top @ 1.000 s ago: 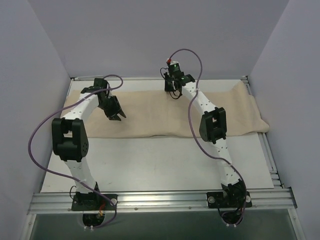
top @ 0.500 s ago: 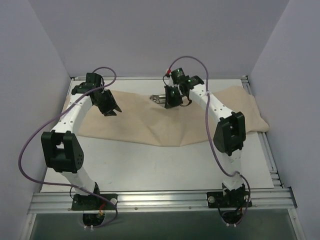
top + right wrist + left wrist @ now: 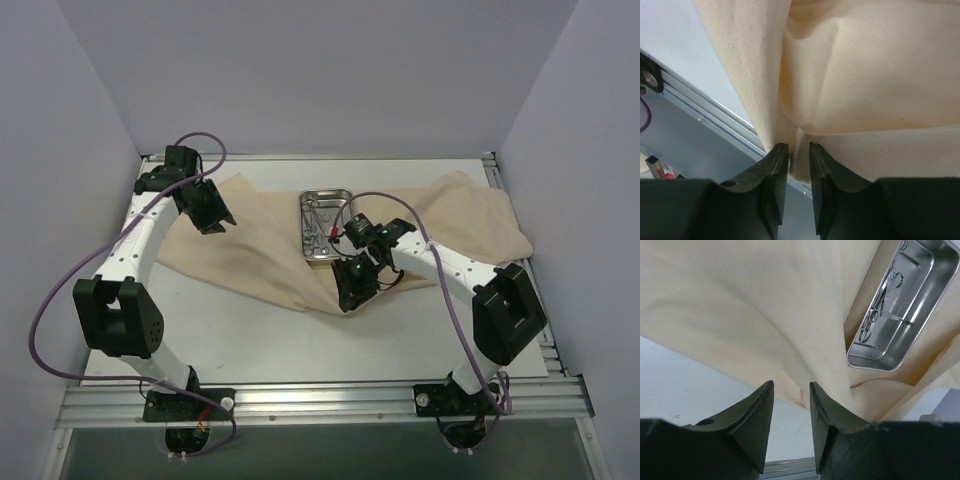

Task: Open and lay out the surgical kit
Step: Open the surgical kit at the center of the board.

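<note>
The beige cloth wrap (image 3: 260,250) lies spread across the back half of the table, with its middle flap drawn toward the near side. On it sits the uncovered steel tray (image 3: 325,225), with thin silver ring-handled instruments (image 3: 880,305) lying inside. My right gripper (image 3: 350,295) is low at the flap's near corner. In the right wrist view its jaws (image 3: 799,146) stand slightly apart, and the cloth (image 3: 865,65) corner is still between them. My left gripper (image 3: 215,215) hangs open and empty above the cloth's left part (image 3: 765,305), left of the tray (image 3: 900,310).
Bare white tabletop (image 3: 250,340) runs between the cloth and the aluminium rail (image 3: 320,400) at the near edge, where both arm bases are bolted. Grey walls close in the left, back and right sides. The rail (image 3: 705,115) also shows in the right wrist view.
My right gripper drew the cloth flap from the back toward the near side, uncovering the tray, and its jaws have parted a little. My left arm shifted slightly back and left.
</note>
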`<state>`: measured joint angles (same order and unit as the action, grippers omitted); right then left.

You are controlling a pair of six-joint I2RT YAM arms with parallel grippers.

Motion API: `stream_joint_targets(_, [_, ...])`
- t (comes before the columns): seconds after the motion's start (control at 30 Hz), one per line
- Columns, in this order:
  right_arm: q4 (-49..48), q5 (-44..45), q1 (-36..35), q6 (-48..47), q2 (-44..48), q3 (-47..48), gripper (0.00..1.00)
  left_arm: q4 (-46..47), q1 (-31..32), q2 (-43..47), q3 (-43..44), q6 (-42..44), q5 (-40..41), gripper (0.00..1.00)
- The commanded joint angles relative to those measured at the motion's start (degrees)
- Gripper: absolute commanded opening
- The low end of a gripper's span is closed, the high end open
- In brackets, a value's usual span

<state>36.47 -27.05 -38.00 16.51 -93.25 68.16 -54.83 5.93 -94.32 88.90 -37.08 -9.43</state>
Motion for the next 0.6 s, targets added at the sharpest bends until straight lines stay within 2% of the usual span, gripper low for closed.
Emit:
stream_joint_targets(0.0, [4.3,-4.8,-0.5,-1.7,1.3,-3.0,0.26,-0.3,0.6,1.4,1.0,-0.5,1.3,0.44])
stream_joint_targets(0.03, [5.4,-5.5,-0.5,-2.5,1.1,-3.0,0.29,-0.1,0.8,1.1,1.3,-0.4,1.4,0.44])
stream_joint_targets(0.13, [6.4,-0.2,-0.1,-3.8,2.0,1.9,0.58,0.8,1.4,-0.4,2.5,0.2,-0.2,0.48])
stream_joint_targets(0.17, [6.2,4.1,1.7,-3.2,2.0,4.1,0.68,0.6,1.7,-0.9,3.0,0.5,-0.6,0.50])
stream_joint_targets(0.23, [5.2,10.4,4.9,-0.8,0.7,11.4,0.78,-0.8,2.8,-1.9,5.1,1.1,0.0,0.53])
stream_joint_targets(0.3, [1.8,18.4,11.3,4.5,-1.9,16.6,0.86,-1.6,3.6,-2.0,5.7,1.5,1.5,0.53])
stream_joint_targets(0.33, [0.3,21.4,13.2,5.9,-3.2,18.0,0.99,-1.7,4.5,-1.7,5.5,1.5,2.0,0.54])
stream_joint_targets(0.4, [0.3,30.3,17.1,8.4,-9.3,22.5,1.00,-1.5,5.1,-1.5,5.0,1.5,3.0,0.54])
stream_joint_targets(0.57, [4.5,44.2,21.2,9.1,-23.3,43.5,1.00,-1.7,8.1,-0.7,3.6,2.9,5.5,0.54])
